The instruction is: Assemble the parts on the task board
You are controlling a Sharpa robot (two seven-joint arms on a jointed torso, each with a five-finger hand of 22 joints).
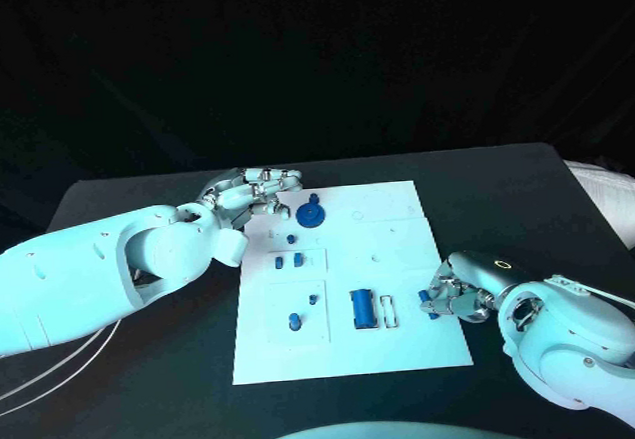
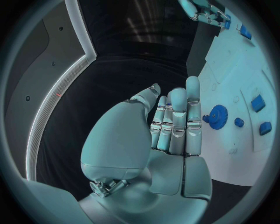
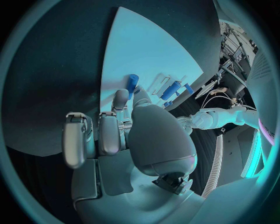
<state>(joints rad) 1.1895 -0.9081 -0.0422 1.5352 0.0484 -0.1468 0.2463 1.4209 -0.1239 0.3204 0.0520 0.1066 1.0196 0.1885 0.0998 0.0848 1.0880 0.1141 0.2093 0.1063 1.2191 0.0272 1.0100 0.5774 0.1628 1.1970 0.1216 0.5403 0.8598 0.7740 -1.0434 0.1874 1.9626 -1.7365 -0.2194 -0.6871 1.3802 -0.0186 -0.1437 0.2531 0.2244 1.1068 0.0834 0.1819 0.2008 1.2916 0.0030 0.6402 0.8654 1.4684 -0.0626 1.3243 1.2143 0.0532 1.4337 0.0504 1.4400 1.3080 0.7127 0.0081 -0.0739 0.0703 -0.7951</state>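
Observation:
The white task board [image 1: 398,350] lies in the middle of the black table. A blue gear [image 1: 310,216] sits near its far left corner, with my left hand [image 1: 253,195] just beside it, fingers stretched out and holding nothing. The left wrist view has the gear [image 2: 219,115] close to the fingers [image 2: 178,121]. My right hand [image 1: 453,295] hovers over the board's right edge and pinches a small blue part [image 3: 132,84] between thumb and a finger. A blue cylinder [image 1: 361,309] lies on the board left of that hand.
Several small blue pieces lie across the board's left half, among them a pair [image 1: 290,262] and one [image 1: 295,324] near the front. A pale frame-like piece [image 1: 391,310] lies beside the cylinder. Black table surrounds the board.

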